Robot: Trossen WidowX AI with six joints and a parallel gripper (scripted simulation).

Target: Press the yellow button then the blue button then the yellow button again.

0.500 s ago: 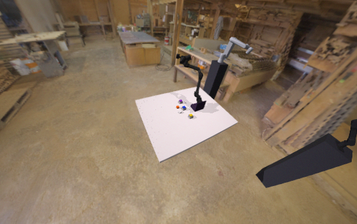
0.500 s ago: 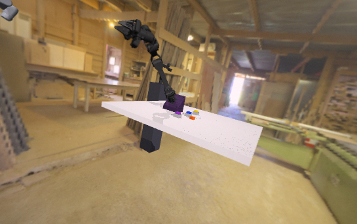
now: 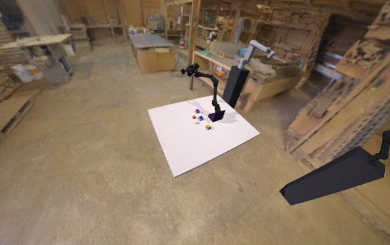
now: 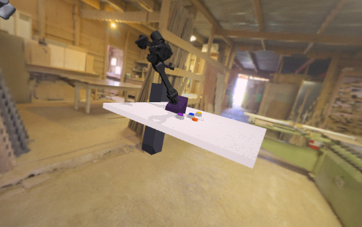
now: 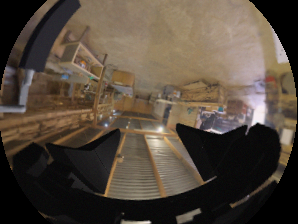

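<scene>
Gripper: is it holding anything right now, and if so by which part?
Nothing is held. The gripper is open with an empty gap between its fingers, raised high above the table, well away from the buttons.
</scene>
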